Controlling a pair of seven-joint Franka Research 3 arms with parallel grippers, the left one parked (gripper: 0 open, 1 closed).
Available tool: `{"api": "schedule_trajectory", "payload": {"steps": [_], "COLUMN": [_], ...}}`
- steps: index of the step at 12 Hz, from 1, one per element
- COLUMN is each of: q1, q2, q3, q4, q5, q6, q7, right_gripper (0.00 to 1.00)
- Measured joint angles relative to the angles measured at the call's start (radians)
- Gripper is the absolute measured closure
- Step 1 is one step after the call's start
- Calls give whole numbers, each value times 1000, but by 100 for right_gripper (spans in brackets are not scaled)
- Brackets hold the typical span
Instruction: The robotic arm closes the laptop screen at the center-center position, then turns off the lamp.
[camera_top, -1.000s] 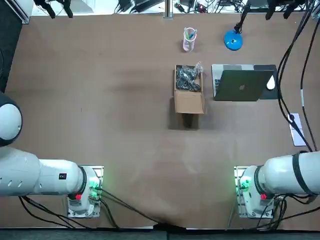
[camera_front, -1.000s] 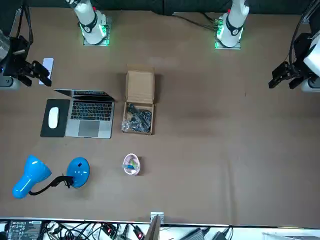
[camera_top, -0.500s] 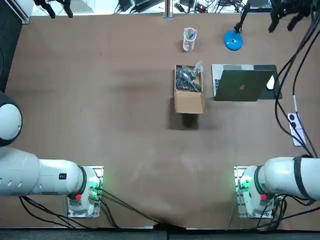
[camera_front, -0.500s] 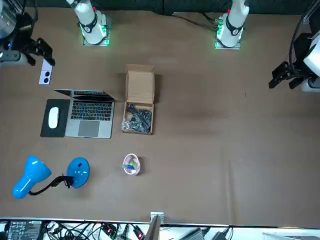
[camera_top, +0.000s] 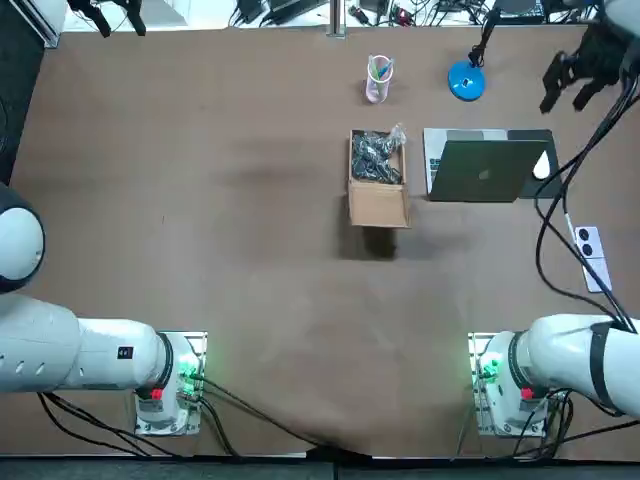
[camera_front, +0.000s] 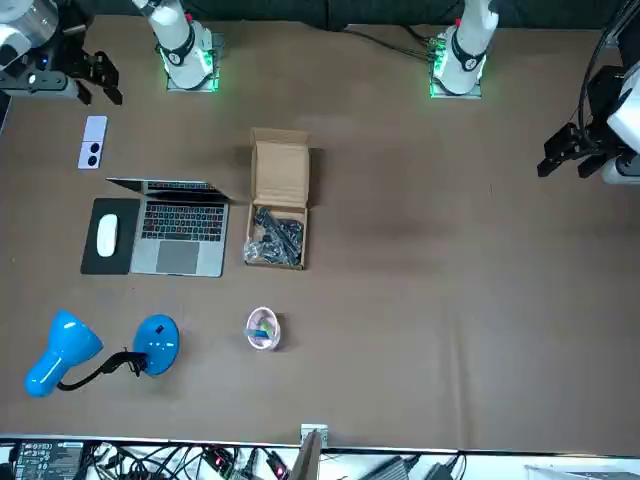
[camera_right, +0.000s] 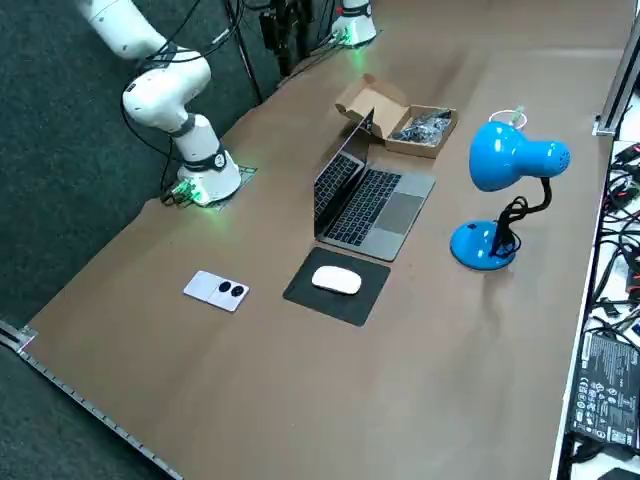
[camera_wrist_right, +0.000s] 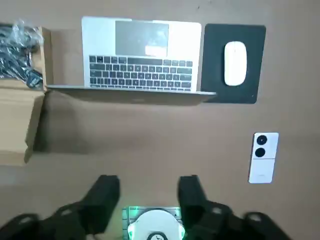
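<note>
The grey laptop (camera_top: 485, 170) stands with its lid up, right of centre on the table; its keyboard (camera_front: 180, 222) faces the far side. The wrist view looks down on the laptop (camera_wrist_right: 141, 55) from high above. A blue desk lamp (camera_right: 510, 160) stands beyond it, with its round base (camera_top: 466, 80) near the far edge and its head (camera_front: 55, 365) over the table. My right gripper (camera_top: 575, 75) hangs high over the table's right edge, well apart from both. Its fingers (camera_wrist_right: 105, 192) are open and hold nothing.
A cardboard box (camera_top: 378, 180) of black parts sits left of the laptop, with a small cup (camera_top: 379, 80) beyond it. A white mouse (camera_wrist_right: 235, 62) lies on a black pad (camera_right: 340, 290) to the laptop's right. A white phone with two camera lenses lies near the right edge.
My right gripper has swung back toward the robot's side of the table and slightly inward. In the front view this uncovers the white phone.
</note>
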Motion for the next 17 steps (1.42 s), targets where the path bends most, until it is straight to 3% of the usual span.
{"api": "schedule_trajectory", "payload": {"steps": [1,2,6,7,11,17], "q1": [1,4,5,5,11,26], "q2": [-24,-57,-76,-76,-76,-47], "q3": [0,0,0,0,0,1], "q4": [-36,-90,-138,-148,-216,-348], "q5": [0,0,2,3,7,9], "q6": [10,21,31,38,105,309], "q7": [0,0,0,1,1,1], "right_gripper": [33,38,89,98,98,98]}}
